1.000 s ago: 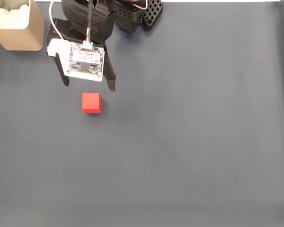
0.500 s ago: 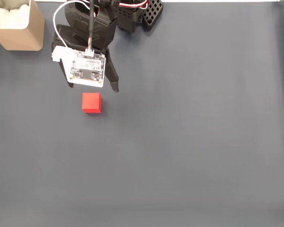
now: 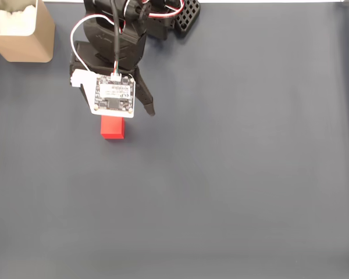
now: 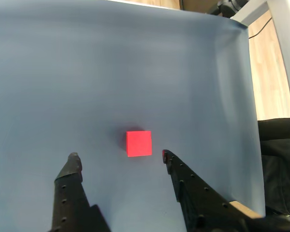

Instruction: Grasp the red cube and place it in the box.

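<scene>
claw (image 4: 120, 156) of mine spread wide, pitched down over the mat (image 4: 87, 72); red cube (image 4: 138, 143) just ahead between my fingertips, untouched.

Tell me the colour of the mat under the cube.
Dark grey-blue mat, plain, clearest in the fixed view beneath the red cube.

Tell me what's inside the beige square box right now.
In the fixed view the beige square box holds white material against its wall. The small red cube lies on the dark mat. The box floor is hidden.
</scene>
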